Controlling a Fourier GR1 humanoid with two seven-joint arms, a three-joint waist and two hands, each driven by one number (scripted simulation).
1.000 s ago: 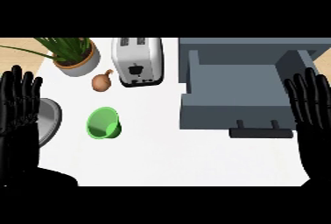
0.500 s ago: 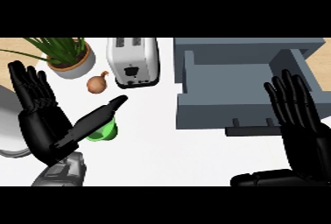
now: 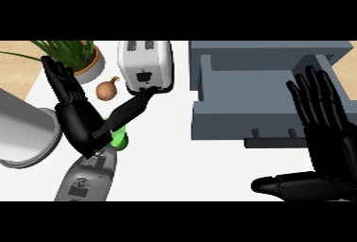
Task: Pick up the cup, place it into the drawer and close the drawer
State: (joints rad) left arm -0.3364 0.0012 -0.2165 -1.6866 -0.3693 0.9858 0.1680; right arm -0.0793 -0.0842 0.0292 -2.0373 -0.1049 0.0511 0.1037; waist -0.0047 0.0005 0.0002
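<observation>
Nearest the lower edge, the grey left forearm (image 3: 87, 179) comes up over the white counter (image 3: 181, 170), slanting slightly towards the upper right. At the lower right, the thumb of the right hand (image 3: 327, 137) sticks out sideways to the left. The right hand is flat and spread, with its fingers straight and apart. It holds nothing and lies over the right end of the open drawer (image 3: 230, 120). The left hand (image 3: 80, 120) is spread too. Its straight fingers (image 3: 59, 80) point up and to the left, and its thumb (image 3: 132, 108) stretches out towards the upper right. It is closed on nothing. The green cup (image 3: 121, 138) sits on the counter just under and beside the left palm, with only a small part of it showing at the hand's right edge. Whether the hand touches it cannot be told. The cup is outside the drawer and well to its left. A grey round pot (image 3: 24, 137) lies at the left edge, just beside the left hand. The drawer is pulled out towards the viewer, and its dark handle (image 3: 275, 140) is on the near front wall. Farther back, an onion (image 3: 106, 90) rests between the left hand's fingers and its thumb tip. Beyond it stands a toaster (image 3: 144, 61), with a potted plant (image 3: 77, 54) to its left at the far corner.
</observation>
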